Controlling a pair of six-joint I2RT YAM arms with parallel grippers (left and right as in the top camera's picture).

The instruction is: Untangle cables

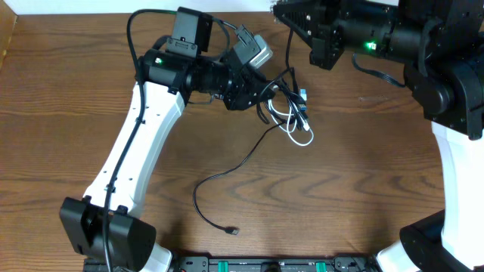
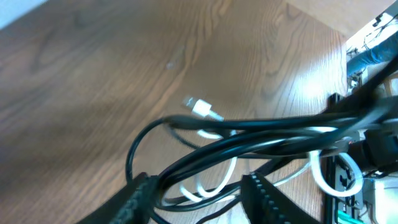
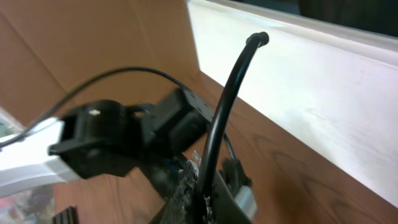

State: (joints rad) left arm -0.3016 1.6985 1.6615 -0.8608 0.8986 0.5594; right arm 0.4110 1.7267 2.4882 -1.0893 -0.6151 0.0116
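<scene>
The cables hang in a tangle of thin black cords and one white cord above the table's middle back. One black cord trails forward to a plug tip. My left gripper is at the tangle's left side. In the left wrist view it is open, with black cords and white loops running between its fingers, and a white plug tip beyond. My right gripper is above the tangle at the back. In the right wrist view it is shut on a black cord that stands up from the fingers.
The wooden table stretches to the left and front. The right arm's base stands at the right. The left arm's base stands at the front left. A white wall edge runs behind the table.
</scene>
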